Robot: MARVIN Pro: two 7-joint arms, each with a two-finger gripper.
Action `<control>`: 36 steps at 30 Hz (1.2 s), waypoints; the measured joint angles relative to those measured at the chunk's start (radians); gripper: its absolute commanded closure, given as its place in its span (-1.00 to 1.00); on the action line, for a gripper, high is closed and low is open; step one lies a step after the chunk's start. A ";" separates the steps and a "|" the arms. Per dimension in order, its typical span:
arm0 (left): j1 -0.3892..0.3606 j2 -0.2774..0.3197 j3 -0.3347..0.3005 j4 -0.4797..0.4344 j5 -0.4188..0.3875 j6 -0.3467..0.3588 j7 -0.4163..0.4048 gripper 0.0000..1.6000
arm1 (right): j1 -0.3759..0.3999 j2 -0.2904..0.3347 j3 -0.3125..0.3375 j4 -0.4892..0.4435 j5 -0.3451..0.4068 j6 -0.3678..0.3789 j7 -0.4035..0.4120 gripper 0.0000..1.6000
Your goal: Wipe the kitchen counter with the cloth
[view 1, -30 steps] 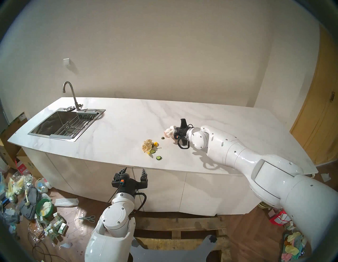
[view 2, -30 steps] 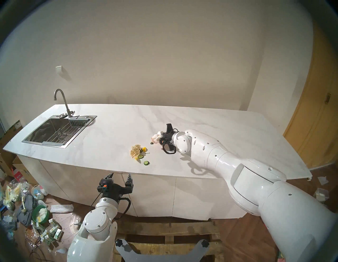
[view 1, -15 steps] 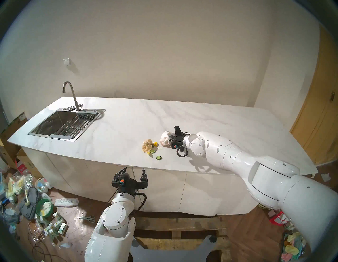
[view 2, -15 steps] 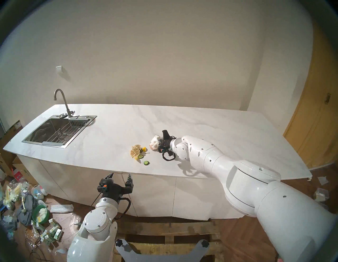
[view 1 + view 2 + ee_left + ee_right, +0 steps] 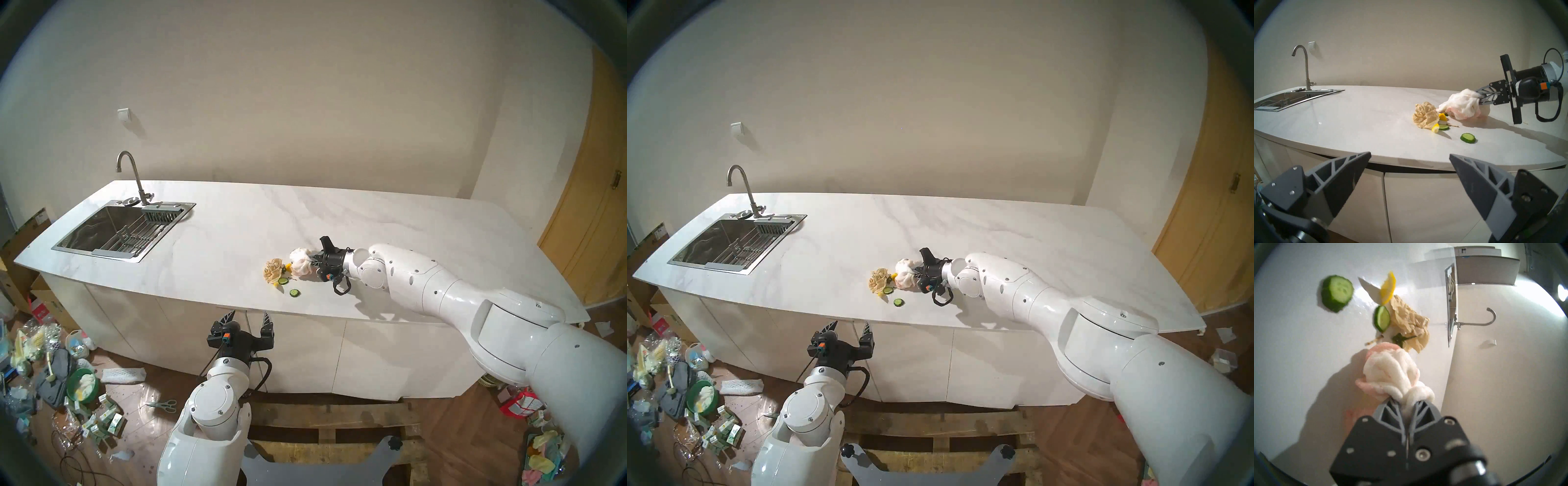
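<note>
The white marble-look kitchen counter (image 5: 237, 217) (image 5: 844, 224) (image 5: 1356, 108) (image 5: 1296, 361) fills the middle of the head views. My right gripper (image 5: 314, 262) (image 5: 916, 270) (image 5: 1479, 98) (image 5: 1406, 401) is shut on the bunched white cloth (image 5: 301, 260) (image 5: 906, 271) (image 5: 1463, 106) (image 5: 1390, 372) with pink edging, which rests on the counter. The cloth's front touches food scraps beside a tan crumpled paper wad (image 5: 272, 269) (image 5: 877, 279) (image 5: 1424, 116) (image 5: 1410, 327). My left gripper (image 5: 248, 317) (image 5: 851, 327) (image 5: 1409, 157) hangs open and empty just in front of the counter's front edge.
Cucumber slices (image 5: 294, 292) (image 5: 898, 302) (image 5: 1467, 138) (image 5: 1337, 293) and lemon bits (image 5: 1435, 128) (image 5: 1388, 287) lie near the wad. A steel sink (image 5: 84, 234) (image 5: 695, 249) with a tap (image 5: 130, 173) sits at the counter's left. Clutter covers the floor at left (image 5: 51, 366).
My right arm has slid the cloth leftward and toward the front edge, up to the scrap pile, sweeping along a small green piece. The left arm has not moved.
</note>
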 measured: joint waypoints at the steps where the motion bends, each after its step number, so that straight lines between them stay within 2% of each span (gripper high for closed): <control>1: 0.000 0.000 0.000 0.000 0.000 0.000 0.000 -1.00 | -0.002 0.000 0.008 0.002 0.003 0.013 -0.013 1.00; 6: 0.000 0.000 0.000 0.000 0.000 0.000 0.000 -1.00 | -0.019 0.001 0.057 -0.004 0.029 0.065 -0.070 1.00; 13: 0.000 0.000 0.000 0.000 0.000 0.000 0.000 -1.00 | -0.040 0.035 0.098 -0.083 0.069 0.102 -0.057 1.00; 23: -0.001 0.000 0.000 0.003 0.000 0.000 0.001 -1.00 | -0.079 0.145 0.153 -0.225 0.111 0.124 -0.022 1.00; 36: -0.002 0.000 0.000 0.009 0.000 0.000 0.001 -1.00 | -0.143 0.285 0.173 -0.396 0.147 0.086 0.019 1.00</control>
